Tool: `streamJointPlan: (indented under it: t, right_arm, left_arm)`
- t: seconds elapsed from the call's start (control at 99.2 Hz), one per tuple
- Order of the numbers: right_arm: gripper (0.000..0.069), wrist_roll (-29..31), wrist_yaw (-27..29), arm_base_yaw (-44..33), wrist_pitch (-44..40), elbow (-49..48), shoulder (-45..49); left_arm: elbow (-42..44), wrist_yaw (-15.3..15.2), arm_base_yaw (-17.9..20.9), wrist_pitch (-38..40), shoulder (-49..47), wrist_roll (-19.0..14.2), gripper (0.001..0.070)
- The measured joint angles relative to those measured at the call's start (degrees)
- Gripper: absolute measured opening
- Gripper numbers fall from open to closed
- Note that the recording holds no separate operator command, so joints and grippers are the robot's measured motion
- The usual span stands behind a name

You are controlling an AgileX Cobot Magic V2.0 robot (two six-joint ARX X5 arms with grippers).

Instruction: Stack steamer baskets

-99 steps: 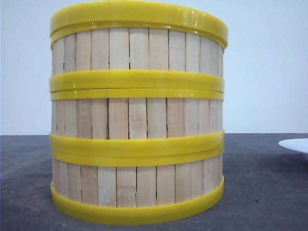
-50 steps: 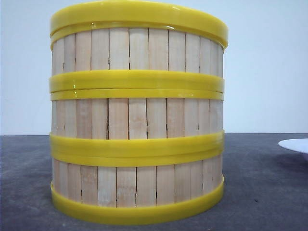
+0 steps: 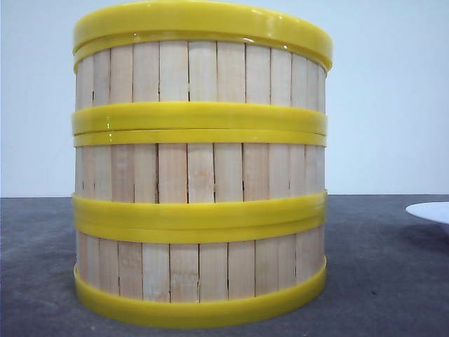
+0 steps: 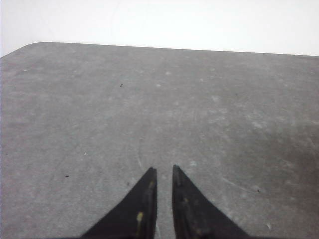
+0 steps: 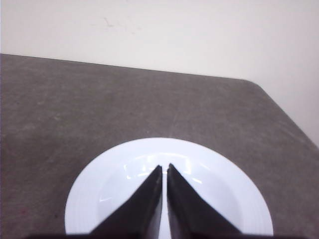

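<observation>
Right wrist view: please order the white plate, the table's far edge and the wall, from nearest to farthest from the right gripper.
1. white plate, directly below the right gripper.
2. table's far edge, beyond the plate.
3. wall, behind the table.

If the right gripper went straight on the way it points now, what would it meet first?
Probably the white plate: the right gripper, jaws nearly shut and empty, points across its bowl. If it clears the plate's far rim, only bare grey table lies beyond. Its height above the plate is unclear.
</observation>
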Motion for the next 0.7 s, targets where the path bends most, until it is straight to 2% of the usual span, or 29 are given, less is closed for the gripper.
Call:
streamJointPlan:
  t: [0.282,0.696]
  right_arm:
    - [0.0010,4.20,-0.02,-0.39,2.64,-4.76,-2.47]
    - [0.0010,5.42,-0.02,-0.39,2.89,-5.29,-2.56]
  left_arm:
    - [0.00,-0.02,0.00,0.00,0.00,0.00,0.0028]
    - [0.00,0.00,0.00,0.00,0.00,0.00,0.0028]
